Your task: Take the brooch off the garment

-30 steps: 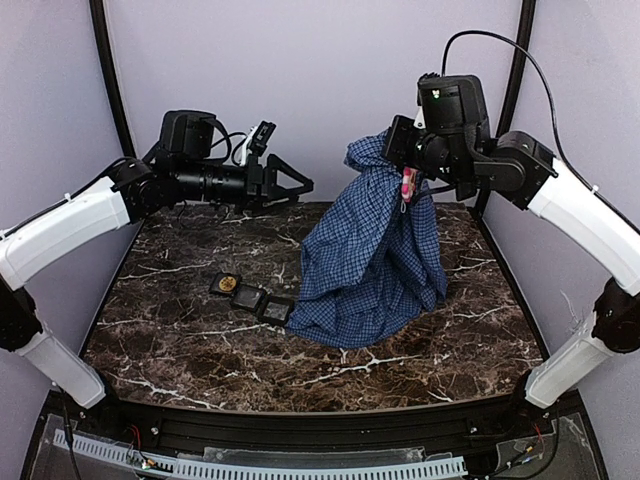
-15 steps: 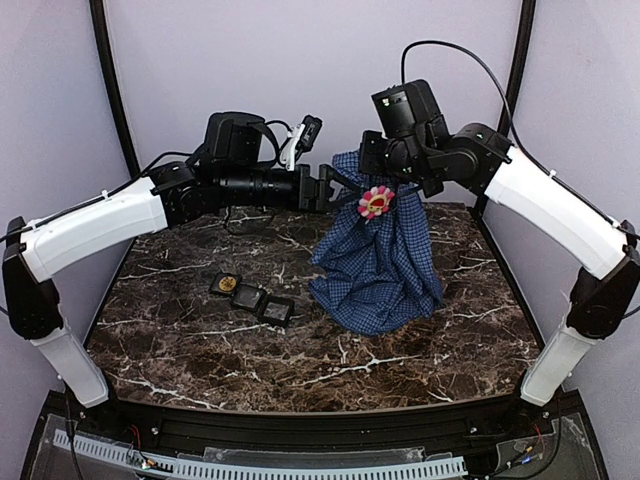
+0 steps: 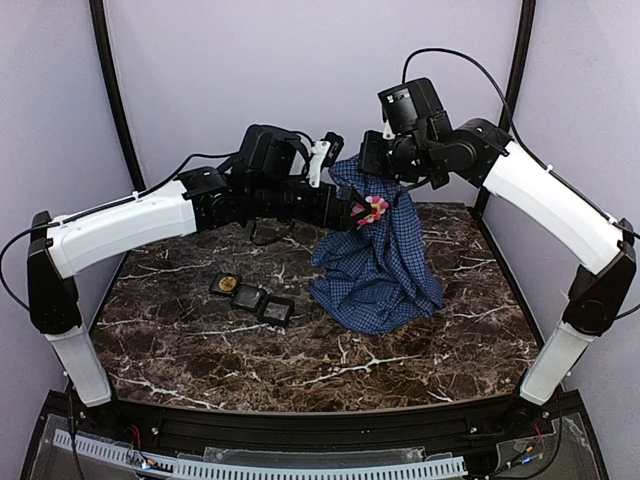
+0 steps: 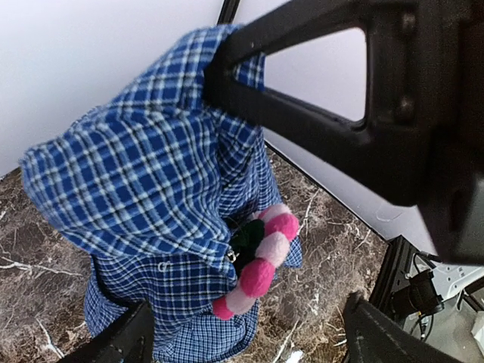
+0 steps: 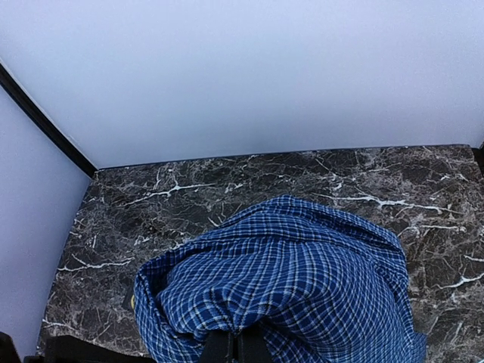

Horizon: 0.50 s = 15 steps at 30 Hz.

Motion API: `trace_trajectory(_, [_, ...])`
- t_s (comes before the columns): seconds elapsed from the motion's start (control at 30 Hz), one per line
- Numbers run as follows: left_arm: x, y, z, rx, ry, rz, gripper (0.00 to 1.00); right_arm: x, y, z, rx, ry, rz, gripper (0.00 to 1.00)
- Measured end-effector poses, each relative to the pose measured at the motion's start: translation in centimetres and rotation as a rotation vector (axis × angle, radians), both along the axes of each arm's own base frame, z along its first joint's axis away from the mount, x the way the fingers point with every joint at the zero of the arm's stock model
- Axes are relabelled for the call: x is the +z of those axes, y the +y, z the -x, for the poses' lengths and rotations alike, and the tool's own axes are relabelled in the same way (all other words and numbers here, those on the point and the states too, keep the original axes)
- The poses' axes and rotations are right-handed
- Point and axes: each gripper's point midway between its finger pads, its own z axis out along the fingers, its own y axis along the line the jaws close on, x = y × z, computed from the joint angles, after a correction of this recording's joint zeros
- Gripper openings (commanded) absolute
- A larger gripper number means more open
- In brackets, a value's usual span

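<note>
Fingers of left gripper [image 4: 248,327] spread wide, with nothing between them. Straight ahead, near but apparently not yet touched: brooch [image 4: 261,261], a flower of pink and white petals with yellow smiling-face centre, pinned on front of blue checked shirt [image 4: 144,174] just beside small white button [image 4: 162,266]. Advance slowly, centred on the flower, to bring one finger to each side of the petals. Close on the petal edges only, never on the cloth behind; otherwise risk of dragging the whole shirt. Then pull straight back along the approach line, gently, perhaps with small wiggle to free the pin; fastening at the back hidden, so impossible to judge its strength. Above and beyond the brooch: right gripper [image 5: 234,346], shut tight on top fold of the shirt, hanging it up with lower hem resting on marble table [image 3: 200,340]. Hold this clamp firm and unmoving, to give counter-tension during the pull. Lower down and back toward the arm's base, on the table: black three-slot tray [image 3: 252,296], apart from the shirt hem, likely the place for the freed brooch.
</note>
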Motion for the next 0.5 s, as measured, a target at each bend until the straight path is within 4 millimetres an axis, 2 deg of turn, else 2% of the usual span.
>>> trace_trajectory(0.07, [-1.0,-0.6,-0.1,-0.003,0.012,-0.013,0.73,0.0,0.1,0.1,0.008,0.005,-0.009,0.00])
trace_trajectory(0.1, [-1.4,-0.8,-0.2,-0.004,0.020,-0.017,0.59,0.0,0.2,0.1,0.012,0.008,-0.015,0.00])
trace_trajectory(0.13, [-1.8,-1.1,-0.3,-0.005,0.028,-0.019,0.53,0.0,0.2,0.2,0.017,0.011,-0.019,0.00])
trace_trajectory(0.17, [-2.0,-1.3,-0.4,-0.005,0.038,-0.016,0.40,0.0,0.2,0.3,0.019,0.014,-0.023,0.00])
trace_trajectory(0.23, [-2.5,-1.8,-0.7,-0.010,0.042,-0.024,0.26,-0.1,0.2,0.5,0.023,0.018,-0.025,0.00])
trace_trajectory(0.3, [-3.0,-1.9,-1.1,0.002,0.050,-0.037,0.16,-0.1,0.0,0.6,0.023,0.021,-0.028,0.00])
trace_trajectory(0.4, [-3.8,-0.7,-2.2,0.051,0.060,-0.071,0.04,-0.4,-0.4,0.8,0.027,0.031,-0.029,0.00])
trace_trajectory(0.5, [-4.9,2.0,-3.6,0.109,0.093,-0.077,0.01,-1.2,-0.8,1.3,0.053,0.060,-0.034,0.00])
